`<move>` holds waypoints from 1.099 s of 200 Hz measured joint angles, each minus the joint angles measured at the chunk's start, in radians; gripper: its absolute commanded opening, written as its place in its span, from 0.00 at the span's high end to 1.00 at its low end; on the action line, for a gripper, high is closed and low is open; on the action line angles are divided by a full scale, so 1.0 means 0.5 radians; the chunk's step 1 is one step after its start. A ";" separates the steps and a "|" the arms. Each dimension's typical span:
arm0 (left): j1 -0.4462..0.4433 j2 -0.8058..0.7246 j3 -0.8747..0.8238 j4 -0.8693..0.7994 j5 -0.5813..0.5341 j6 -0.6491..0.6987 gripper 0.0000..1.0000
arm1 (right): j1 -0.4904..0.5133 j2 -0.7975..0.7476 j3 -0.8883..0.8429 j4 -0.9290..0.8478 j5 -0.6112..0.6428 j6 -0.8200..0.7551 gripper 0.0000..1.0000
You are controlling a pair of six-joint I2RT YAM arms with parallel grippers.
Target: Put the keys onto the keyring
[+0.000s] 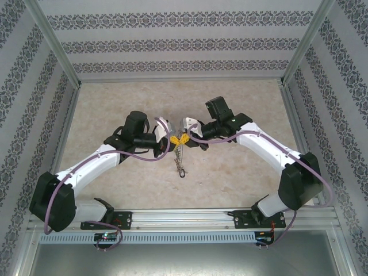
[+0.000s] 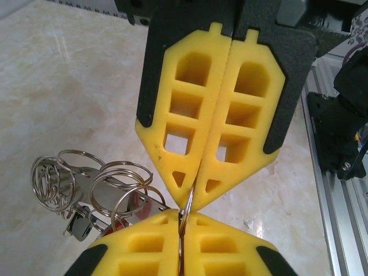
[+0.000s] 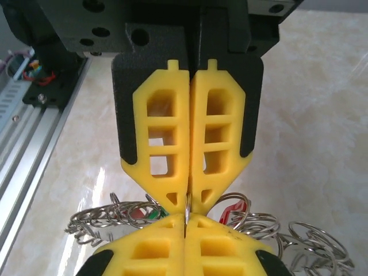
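Left claw [image 2: 183, 219] and right claw [image 3: 185, 221] meet tip to tip, the right clamped on the keyring [image 2: 188, 199] wire, the left opening to release it. The keys [image 3: 140, 214] hang at 6 o'clock. The metal is probably thin, stiff and slippery, so pinch bare wire squarely.

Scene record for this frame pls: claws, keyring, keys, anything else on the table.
left claw: opening to release keyring
right claw: shut on keyring, tip to tip with left claw
keyring: thin wire pinched by right claw
keys: red and green heads among small split rings, beside the claw tips
chain: trails from the claws toward the near edge, clasp at its end
table: beige, marbled
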State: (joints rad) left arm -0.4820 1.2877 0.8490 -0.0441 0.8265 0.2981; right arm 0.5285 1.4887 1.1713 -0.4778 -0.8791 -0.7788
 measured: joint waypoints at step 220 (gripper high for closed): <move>0.050 -0.130 -0.102 0.343 -0.083 -0.337 0.80 | -0.007 -0.234 -0.577 1.534 -0.154 1.098 1.00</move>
State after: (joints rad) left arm -0.4572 1.2228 0.7979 0.1276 0.7849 0.1295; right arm 0.5251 1.3716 0.8829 0.2893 -0.9562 -0.2298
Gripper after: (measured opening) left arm 0.206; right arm 0.050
